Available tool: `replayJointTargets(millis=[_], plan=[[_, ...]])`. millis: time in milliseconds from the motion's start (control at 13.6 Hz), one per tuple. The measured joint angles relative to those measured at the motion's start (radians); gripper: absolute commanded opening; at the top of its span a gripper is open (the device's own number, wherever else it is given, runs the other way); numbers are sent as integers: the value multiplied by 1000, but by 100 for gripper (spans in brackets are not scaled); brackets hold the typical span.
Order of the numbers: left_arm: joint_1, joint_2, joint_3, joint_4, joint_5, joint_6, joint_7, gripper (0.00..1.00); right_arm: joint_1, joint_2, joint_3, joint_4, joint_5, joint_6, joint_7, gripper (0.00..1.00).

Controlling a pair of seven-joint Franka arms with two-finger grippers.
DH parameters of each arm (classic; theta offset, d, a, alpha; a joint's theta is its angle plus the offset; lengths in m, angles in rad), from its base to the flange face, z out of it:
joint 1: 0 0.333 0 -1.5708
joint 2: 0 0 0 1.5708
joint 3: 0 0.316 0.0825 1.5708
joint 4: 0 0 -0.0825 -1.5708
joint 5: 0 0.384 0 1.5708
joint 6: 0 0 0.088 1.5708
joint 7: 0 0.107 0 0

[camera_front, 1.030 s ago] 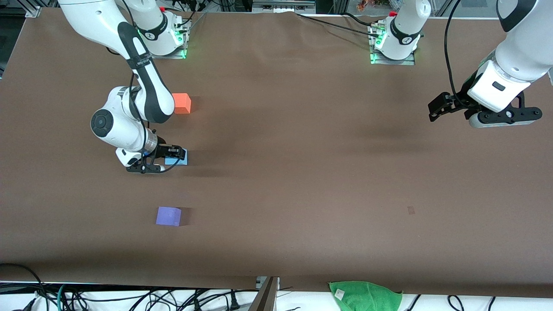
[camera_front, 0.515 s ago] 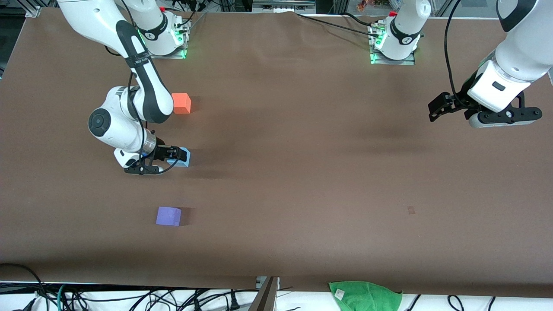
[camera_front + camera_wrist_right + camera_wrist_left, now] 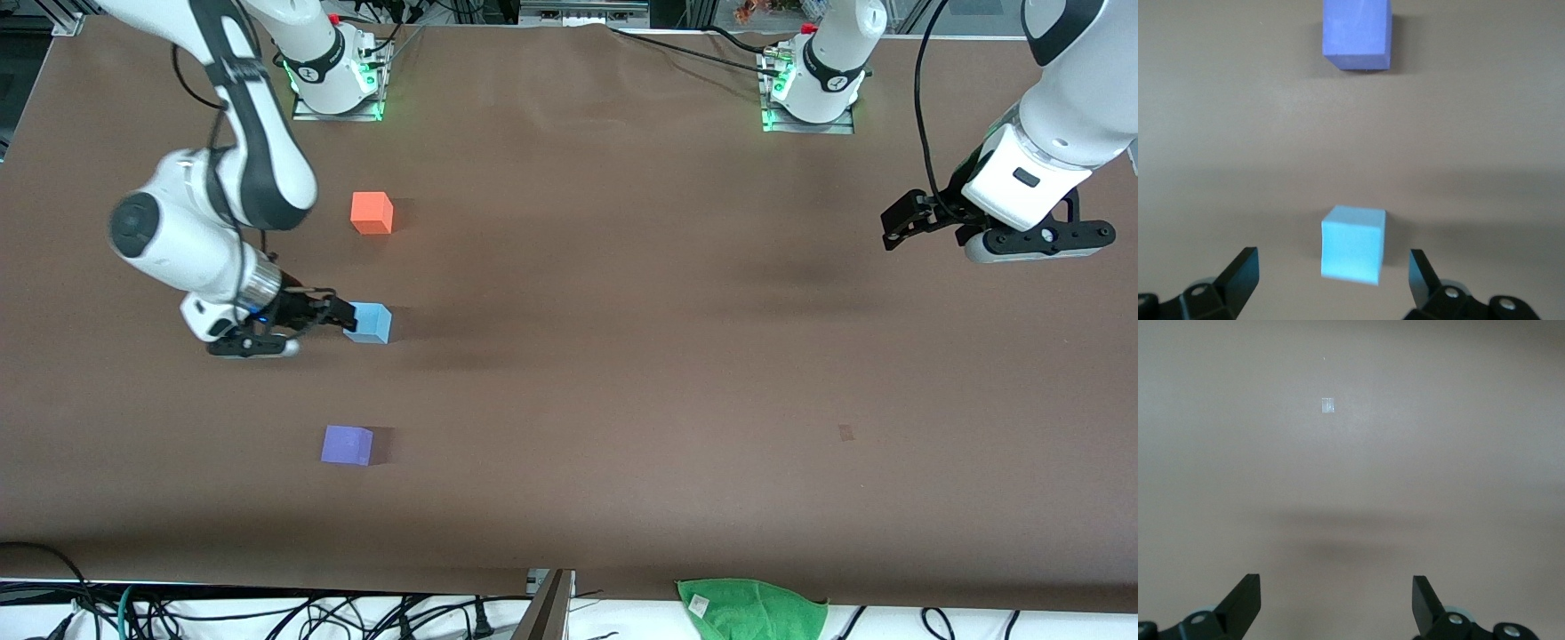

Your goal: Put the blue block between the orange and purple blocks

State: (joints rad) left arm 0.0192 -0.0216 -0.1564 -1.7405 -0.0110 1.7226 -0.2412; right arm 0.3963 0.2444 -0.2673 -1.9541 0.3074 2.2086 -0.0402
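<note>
Blue block [image 3: 368,322], orange block [image 3: 372,213], purple block [image 3: 347,444]: matte, foam-like. Table [image 3: 622,356]: matte brown.

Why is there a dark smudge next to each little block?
Those are shadows. In the front view, the orange block, blue block and purple block each cast a soft shadow toward the left arm's end of the table. In the right wrist view, blurry dark bands lie across the table beside the blue block.

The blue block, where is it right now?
The blue block sits on the table toward the right arm's end, between the orange block and the nearer purple block, with the open right gripper well above it.
</note>
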Motion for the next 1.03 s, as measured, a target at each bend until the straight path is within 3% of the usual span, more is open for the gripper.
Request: replayJointTargets(millis=[221, 515, 883, 1030], plan=[[0, 0, 0, 0, 0, 0, 0, 100, -3, -100, -22, 100, -106, -203, 26, 99], [0, 0, 0, 1, 0, 0, 0, 100, -2, -181, -22, 245, -164, -434, 49, 99], [-1, 0, -5, 6, 0, 0, 0, 100, -38, -176, -21, 365, -203, -537, 28, 99], [-1, 0, -5, 6, 0, 0, 0, 100, -124, -167, 35, 369, -203, -543, -52, 99]])
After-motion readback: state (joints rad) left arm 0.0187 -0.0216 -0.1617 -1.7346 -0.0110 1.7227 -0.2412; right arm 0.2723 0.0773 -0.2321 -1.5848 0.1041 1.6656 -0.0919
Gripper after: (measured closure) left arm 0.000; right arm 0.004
